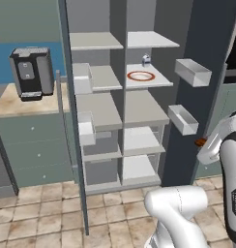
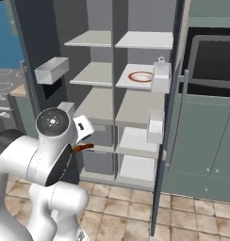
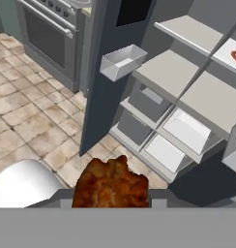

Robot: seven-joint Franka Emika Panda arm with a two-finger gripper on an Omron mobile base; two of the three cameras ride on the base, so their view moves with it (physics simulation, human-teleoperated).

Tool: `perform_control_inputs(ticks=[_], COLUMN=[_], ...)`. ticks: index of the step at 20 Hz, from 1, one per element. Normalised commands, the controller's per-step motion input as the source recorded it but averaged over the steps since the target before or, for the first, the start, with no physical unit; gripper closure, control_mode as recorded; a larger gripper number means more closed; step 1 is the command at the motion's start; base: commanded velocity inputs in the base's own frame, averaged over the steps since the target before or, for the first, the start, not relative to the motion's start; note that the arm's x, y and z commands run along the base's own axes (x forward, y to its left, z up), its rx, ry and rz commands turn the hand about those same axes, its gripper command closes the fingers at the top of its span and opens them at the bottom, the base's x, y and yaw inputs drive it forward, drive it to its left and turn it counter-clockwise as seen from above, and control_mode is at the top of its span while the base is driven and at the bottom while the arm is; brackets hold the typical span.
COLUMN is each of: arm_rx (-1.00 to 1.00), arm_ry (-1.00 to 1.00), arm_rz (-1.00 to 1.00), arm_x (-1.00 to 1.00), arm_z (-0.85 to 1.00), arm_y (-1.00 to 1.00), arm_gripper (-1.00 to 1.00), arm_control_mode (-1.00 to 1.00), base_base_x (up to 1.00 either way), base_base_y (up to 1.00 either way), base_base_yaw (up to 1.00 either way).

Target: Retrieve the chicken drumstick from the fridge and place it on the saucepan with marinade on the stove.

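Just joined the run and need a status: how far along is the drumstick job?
Done: the dark blue-grey fridge stands open and the brown chicken drumstick is out of it. In hand: the tool holds it. Left: carrying it to the grey stove and placing it.

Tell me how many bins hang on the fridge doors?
4 pale grey box-shaped bins: upper left-door bin, lower left-door bin, upper right-door bin, lower right-door bin. Others may be hidden.
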Motion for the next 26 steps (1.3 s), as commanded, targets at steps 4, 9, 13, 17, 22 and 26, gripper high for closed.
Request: perform_control_inputs(ticks=[4, 9, 13, 17, 22, 26], arm_rx=[0.00, 0.00, 0.00, 0.00, 0.00, 0.00], arm_ry=[0.00, 0.00, 0.00, 0.00, 0.00, 0.00], arm_rz=[0.00, 0.00, 0.00, 0.00, 0.00, 0.00], arm_x=[0.00, 0.00, 0.00, 0.00, 0.00, 0.00], arm_z=[0.00, 0.00, 0.00, 0.00, 0.00, 0.00], arm_y=[0.00, 0.00, 0.00, 0.00, 0.00, 0.00], arm_gripper=[1.00, 1.00, 1.00, 1.00, 1.00, 1.00], arm_control_mode=[1.00, 1.00, 1.00, 1.00, 1.00, 1.00], base_base_x=[-0.43, -0.69, -0.66, -0.40, -0.43, -0.42], base_base_y=[0.97, 0.93, 0.99, 1.00, 0.97, 0.76], base_base_yaw=[0.00, 0.00, 0.00, 0.08, 0.32, 0.59])
